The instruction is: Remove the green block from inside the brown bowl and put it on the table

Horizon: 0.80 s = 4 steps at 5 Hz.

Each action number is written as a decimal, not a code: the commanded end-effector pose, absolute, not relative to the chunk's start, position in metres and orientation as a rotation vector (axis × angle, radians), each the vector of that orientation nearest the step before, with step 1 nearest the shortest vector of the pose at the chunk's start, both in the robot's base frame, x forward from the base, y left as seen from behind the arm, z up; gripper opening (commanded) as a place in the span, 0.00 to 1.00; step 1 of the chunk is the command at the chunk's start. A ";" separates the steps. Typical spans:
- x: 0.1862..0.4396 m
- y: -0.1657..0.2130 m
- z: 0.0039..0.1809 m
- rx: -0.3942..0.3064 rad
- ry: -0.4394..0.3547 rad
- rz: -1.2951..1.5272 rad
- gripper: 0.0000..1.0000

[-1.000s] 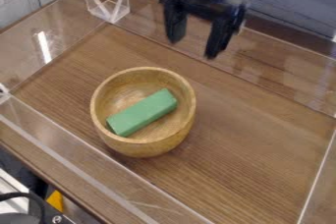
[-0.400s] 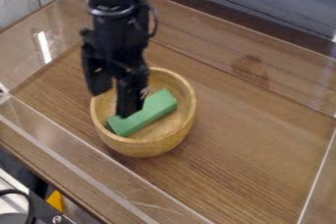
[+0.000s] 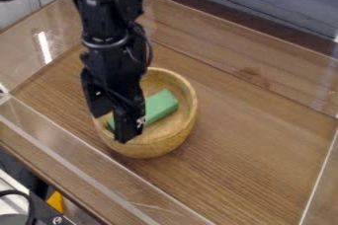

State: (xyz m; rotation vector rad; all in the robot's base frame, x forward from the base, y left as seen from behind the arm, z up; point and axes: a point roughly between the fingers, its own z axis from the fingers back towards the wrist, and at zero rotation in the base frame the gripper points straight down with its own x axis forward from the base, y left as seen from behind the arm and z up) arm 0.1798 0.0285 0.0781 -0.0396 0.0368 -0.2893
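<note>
The brown bowl (image 3: pixel 179 120) sits on the table (image 3: pixel 251 120) left of centre. Inside it lies the green block (image 3: pixel 161 107), its right end showing and its left end hidden behind the gripper. My black gripper (image 3: pixel 111 115) hangs from the arm over the bowl's left half, its jaws open, one finger (image 3: pixel 126 125) low by the bowl's near-left rim. Whether the fingers touch the block I cannot tell.
Low clear acrylic walls (image 3: pixel 79 180) border the table on all sides. A clear folded bracket stands at the back left, mostly hidden by the arm. Bare wood lies to the right of the bowl.
The arm swung from the back right of the table to the bowl and lowered its open gripper over the block's left end. Bowl and block have not moved.
</note>
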 end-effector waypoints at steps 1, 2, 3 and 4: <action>0.182 0.030 0.080 -0.037 -0.002 -0.306 1.00; 0.181 0.032 0.077 -0.044 -0.007 -0.309 1.00; 0.180 0.031 0.076 -0.051 -0.013 -0.277 1.00; 0.179 0.031 0.075 -0.056 -0.019 -0.249 1.00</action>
